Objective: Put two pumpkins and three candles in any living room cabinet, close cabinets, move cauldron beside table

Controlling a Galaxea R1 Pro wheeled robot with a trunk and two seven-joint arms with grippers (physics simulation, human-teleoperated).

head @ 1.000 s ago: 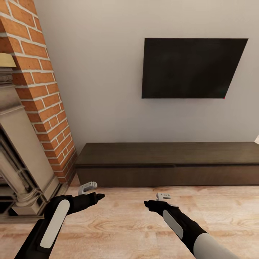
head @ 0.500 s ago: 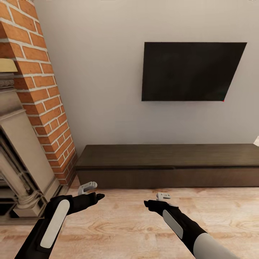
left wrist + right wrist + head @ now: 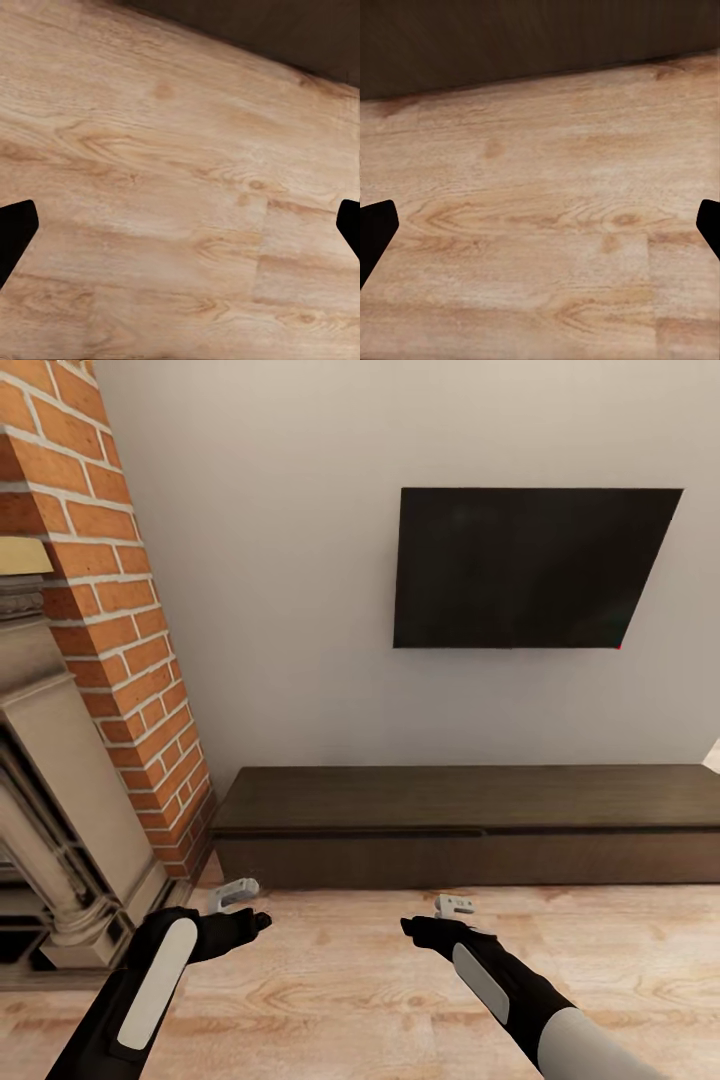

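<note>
The long, low dark-brown cabinet [image 3: 470, 825] stands against the pale wall straight ahead, and its drawer fronts look shut. Both my arms reach over the light plank floor in front of it. My left gripper [image 3: 232, 895] hovers near the cabinet's left end, open and empty. My right gripper [image 3: 455, 906] hovers before the cabinet's middle, also open and empty. In the left wrist view the black fingertips [image 3: 15, 236] sit wide apart over bare floor, with the cabinet [image 3: 300, 30] at the far edge. The right wrist view shows its fingertips [image 3: 375, 229] wide apart too, facing the cabinet front [image 3: 540, 37].
A black television [image 3: 530, 568] hangs on the wall above the cabinet. A red brick chimney [image 3: 110, 610] and the stone-coloured fireplace surround [image 3: 55, 810] close off the left side. A small pale shape [image 3: 713, 753] shows at the right edge. Open plank floor [image 3: 340, 980] lies between me and the cabinet.
The head view has tilted up a little, so the television and cabinet sit lower in the picture. My left gripper has drawn back and down toward me. The right arm has held still.
</note>
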